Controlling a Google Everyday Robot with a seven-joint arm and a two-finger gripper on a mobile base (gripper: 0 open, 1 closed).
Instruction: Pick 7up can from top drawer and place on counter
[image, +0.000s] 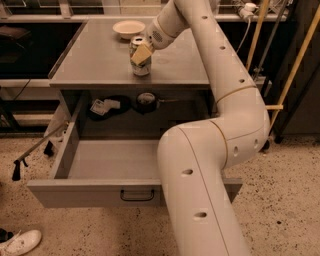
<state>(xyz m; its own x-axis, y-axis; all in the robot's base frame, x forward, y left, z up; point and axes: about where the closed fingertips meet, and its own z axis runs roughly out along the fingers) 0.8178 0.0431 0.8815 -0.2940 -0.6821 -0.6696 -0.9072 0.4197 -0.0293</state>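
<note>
7up can (141, 69) stands upright mid-counter (90, 62), well in from every edge. gripper (141, 53) opening around it, one pad flat on its side, reaching in from 1 o'clock. cream bowl (129, 28) near at 12 o'clock, apart. bare counter toward 9 and 3. top drawer (75, 192) pulled out at 6.

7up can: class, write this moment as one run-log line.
phase: placing | gripper: opening around 7up can, above counter | can: upright on counter | top drawer: open
</note>
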